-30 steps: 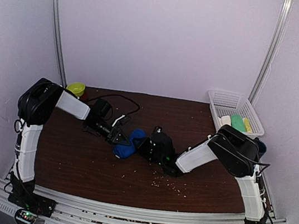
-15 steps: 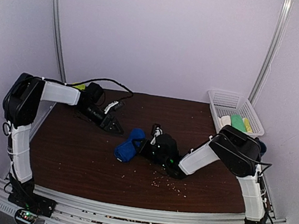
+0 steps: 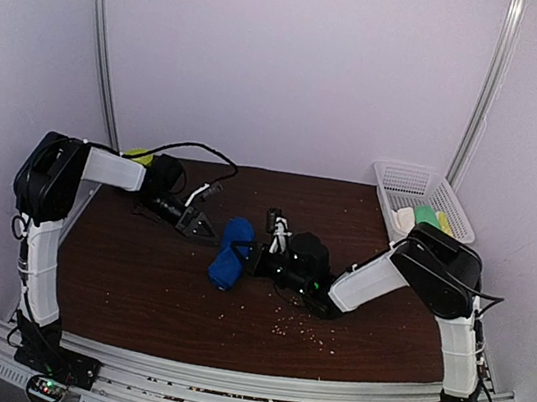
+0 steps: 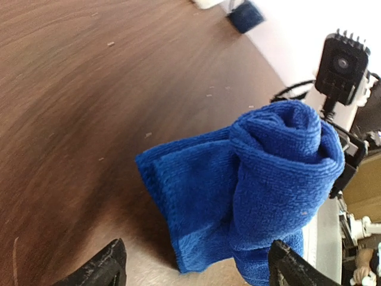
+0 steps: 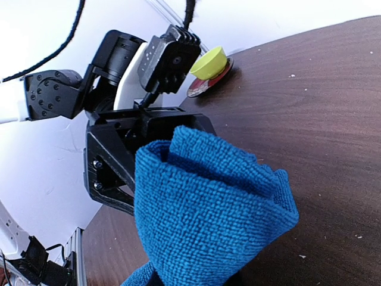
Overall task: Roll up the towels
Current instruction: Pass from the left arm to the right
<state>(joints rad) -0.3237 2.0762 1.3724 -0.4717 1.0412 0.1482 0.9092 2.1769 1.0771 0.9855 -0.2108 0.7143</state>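
Two black-and-white arms reach toward the middle of the dark brown wood-grain surface (image 3: pixel 155 285), and between them lies one royal blue terry towel (image 3: pixel 229 261), loosely rolled into a thick, nubby bundle just left of centre. The left gripper (image 3: pixel 202 225) sits just left of the towel with its fingers (image 4: pixel 101 271) spread wide, apart from the cloth. The right gripper (image 3: pixel 248 254) meets the towel's right side, midway along its length. Its fingers are almost wholly hidden by the cloth, which bunches upright right at them, so they look pinched narrowly on that side.

One white plastic mesh basket (image 3: pixel 394 169) stands at the far right corner, holding one cream-white roll (image 3: pixel 405 217), one green piece and one yellow piece, too small to tell the material. One yellow-green bowl (image 3: pixel 137 154) sits at the far left edge. Many pale crumbs (image 3: pixel 295 328) dot the near middle.

Only the left wrist view shows the spiral of the roll's end and a flat flap trailing left. Only the right wrist view shows the bowl resting on a reddish disc.
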